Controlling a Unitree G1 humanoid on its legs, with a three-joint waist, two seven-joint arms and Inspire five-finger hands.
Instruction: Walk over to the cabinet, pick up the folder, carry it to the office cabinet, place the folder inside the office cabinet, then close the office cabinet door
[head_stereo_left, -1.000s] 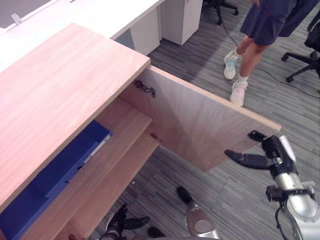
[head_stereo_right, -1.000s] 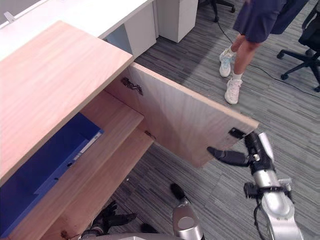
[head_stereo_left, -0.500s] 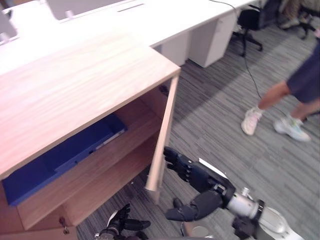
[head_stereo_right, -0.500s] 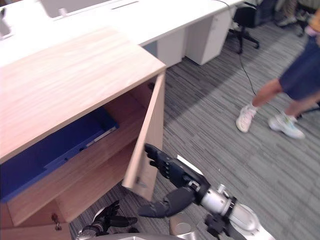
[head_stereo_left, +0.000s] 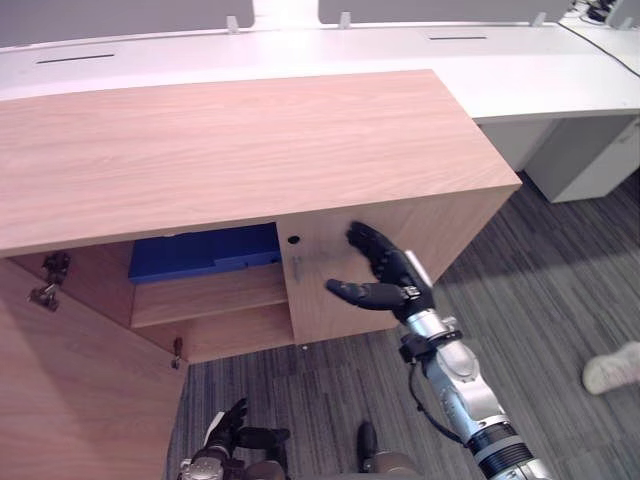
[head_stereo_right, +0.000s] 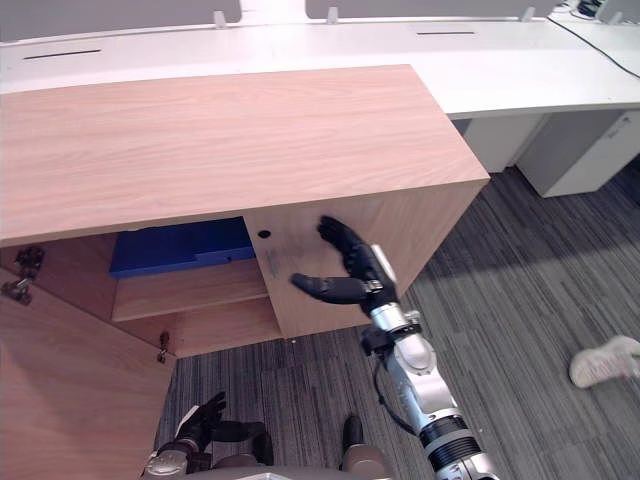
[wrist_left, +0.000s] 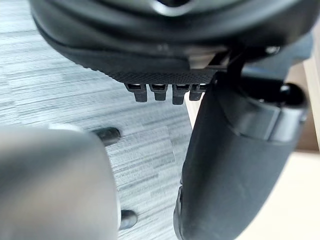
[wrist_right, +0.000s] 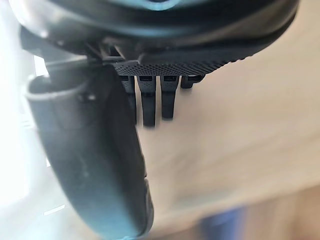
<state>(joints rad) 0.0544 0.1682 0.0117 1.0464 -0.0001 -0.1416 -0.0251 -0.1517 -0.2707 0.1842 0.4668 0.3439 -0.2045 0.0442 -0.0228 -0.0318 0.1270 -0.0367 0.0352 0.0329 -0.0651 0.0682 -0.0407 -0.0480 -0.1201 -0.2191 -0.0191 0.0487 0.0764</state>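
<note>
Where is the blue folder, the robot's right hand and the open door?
folder (head_stereo_left: 200, 254), left eye view, on its blue front edge.
right hand (head_stereo_left: 393, 277), left eye view, on the middle of the hand.
open door (head_stereo_left: 80, 390), left eye view, on its bare wooden inner face.

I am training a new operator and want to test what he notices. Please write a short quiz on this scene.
1. True or false: the folder lies inside the cabinet.
2. Which hand is at the right door?
3. Fill in: the left door stands ____.

Key: 1 true. 2 the right hand, its fingers straight against the wood. 3 open.
</note>
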